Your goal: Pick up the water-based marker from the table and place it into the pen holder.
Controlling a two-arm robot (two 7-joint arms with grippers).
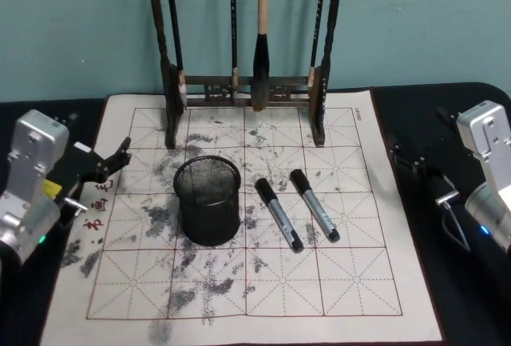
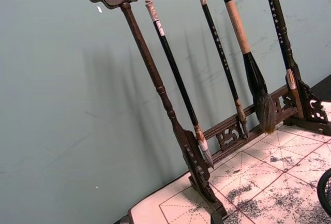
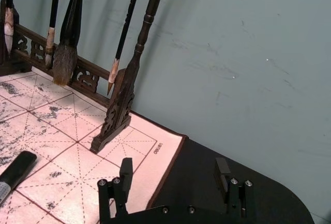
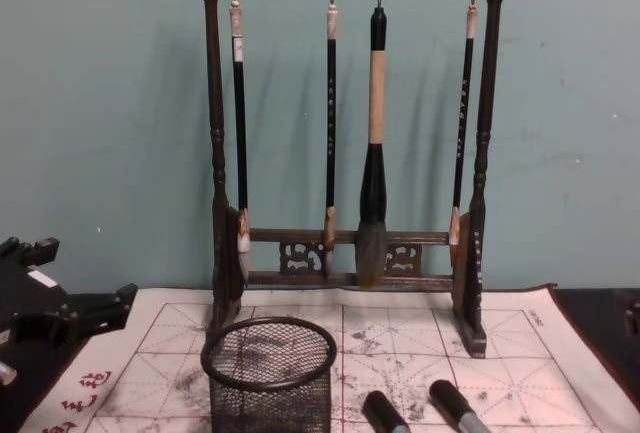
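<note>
Cylindrical black-mesh pen holder (image 1: 209, 222)

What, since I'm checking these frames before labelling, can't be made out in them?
Head view: the print on the left marker and the right marker is too small to read, so which is water-based is unclear.
Chest view: the bottom edge cuts off both markers' bodies and the base of the pen holder.
Left wrist view: the right edge cuts off all but a sliver of the pen holder.
</note>
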